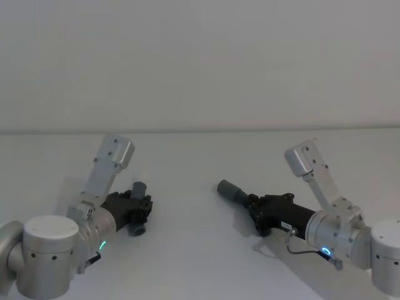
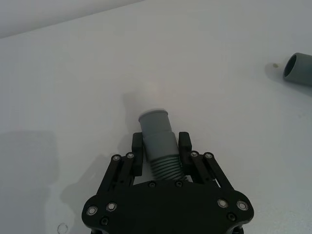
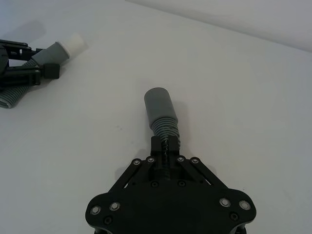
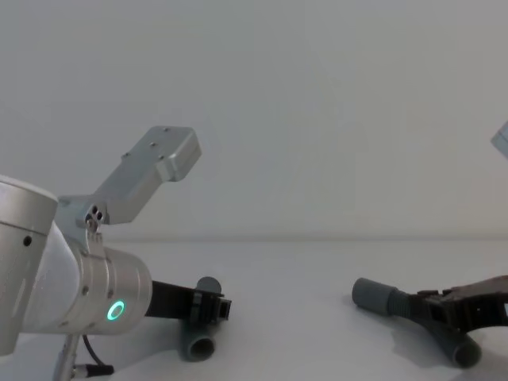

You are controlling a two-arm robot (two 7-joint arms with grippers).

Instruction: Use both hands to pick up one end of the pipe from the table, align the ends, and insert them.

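**A:** Where are you in this?

**B:** Both grabs look done. Your left gripper [image 2: 161, 151] is clamped on the short piece [image 2: 155, 127], with the smooth collar between its fingertips. Your right gripper [image 3: 165, 145] is pinched tight on the long piece [image 3: 159, 104]. Both sit low over the table [image 1: 187, 269], either side of its middle.

**A:** What's left?

**B:** Aligning and inserting. The tip [image 3: 74, 43] and the mouth [image 2: 296, 68] are well apart and not yet squared up. There's bare table between them and the far edge is well back, so you've plenty of room to swing in.
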